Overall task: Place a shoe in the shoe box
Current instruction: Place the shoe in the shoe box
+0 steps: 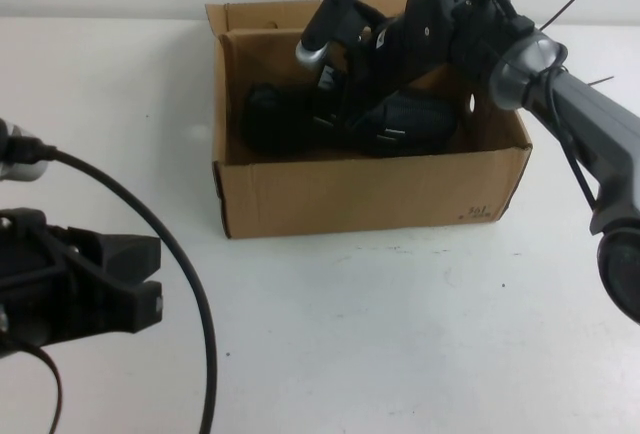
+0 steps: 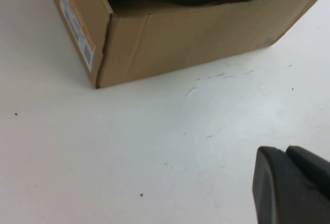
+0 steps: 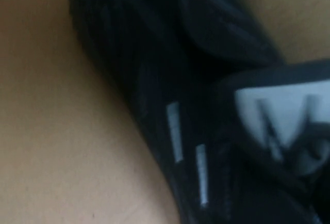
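A black shoe [image 1: 350, 119] lies inside the brown cardboard shoe box [image 1: 370, 189] on a white tabletop [image 1: 380, 334], its length running along the box's long axis and its dark body resting on the box floor. The right arm [image 1: 560, 104] reaches in from the robot's right, bending over the box's far rim so that the right claw [image 1: 345, 104] sits down in the box directly at the shoe; whether it is spread or closed on the shoe cannot be told, since the arm's own housing hides its tips from above and the right wrist view shows none of them. That wrist view is filled by the shoe at close range: black upper, two small white dash marks [image 3: 175, 131] on its side, a white tongue logo [image 3: 278, 121], and the tan cardboard floor of the box beside it. The left claw [image 1: 140, 279] hangs high over the tabletop at the robot's near left, well apart from the box, with nothing in it; its black fingers [image 2: 289, 182] sit close together, only a thin seam showing between them. A black cable [image 1: 185, 274] loops from the left arm across the near tabletop. A printed label [image 2: 77, 22] marks the box's short end wall facing the left arm.
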